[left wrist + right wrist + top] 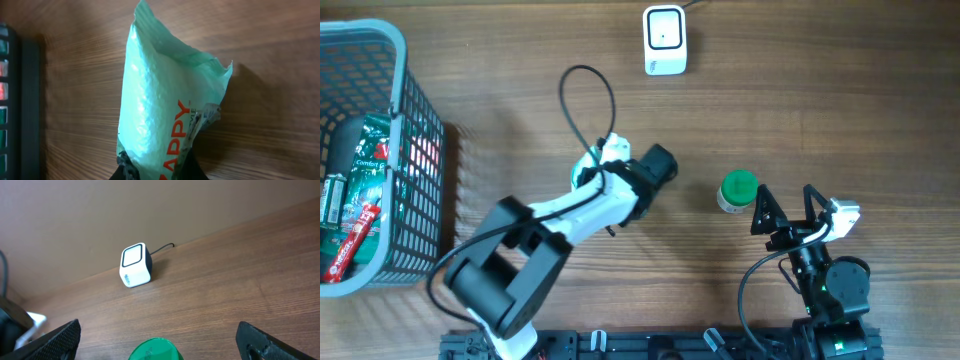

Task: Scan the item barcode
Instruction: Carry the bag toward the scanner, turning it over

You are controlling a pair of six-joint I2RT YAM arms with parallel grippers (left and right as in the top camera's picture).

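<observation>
Currently: table (820, 90) of brown wood; basket (420, 150) at its far left holds green and red packs.

Item: pale mint-green packet (160, 100) of crinkled plastic with a jagged top edge and orange letters "APPY" up one side.

Left gripper (157, 172) is clamped tight on the packet's lower end. The packet stands out past the fingers, over bare wood near table centre.

Scanner (665, 40), white with a dark-framed window, sits at the far edge, well apart from the packet.

Right gripper (788, 205) is spread wide and holds nothing; a green-capped jar (738, 190) is just beside one finger.
</observation>
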